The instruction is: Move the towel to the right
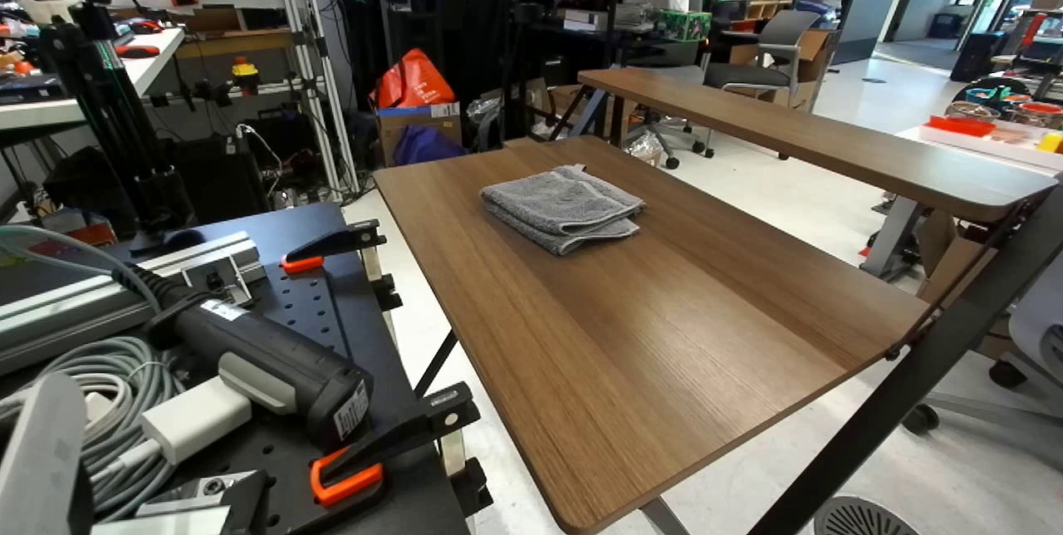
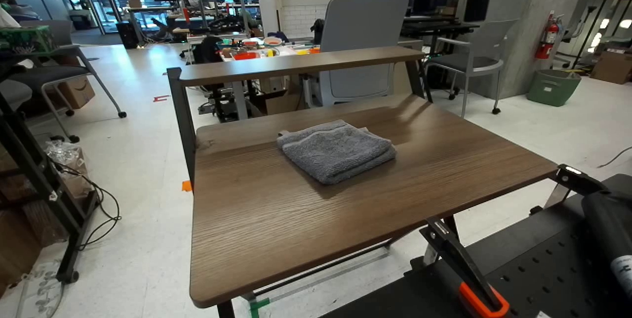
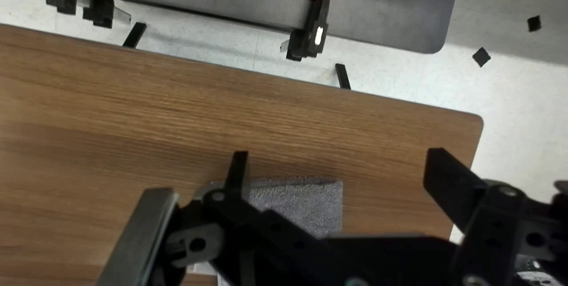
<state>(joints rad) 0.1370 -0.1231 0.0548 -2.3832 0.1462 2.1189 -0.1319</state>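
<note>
Beneath my claw (image 3: 339,157) I have a wooden tabletop (image 3: 111,99). Ahead of my claw, past the tabletop's edge, stands a black workbench (image 3: 390,13) with an orange-handled clamp (image 3: 320,15) on its rim. In an exterior view the workbench also carries a coiled grey cable (image 1: 154,377) and a white power adapter (image 1: 198,417). Well away from my claw I see a grey office chair (image 2: 364,26), a fire extinguisher (image 2: 547,37) and a green bin (image 2: 552,88).
</note>
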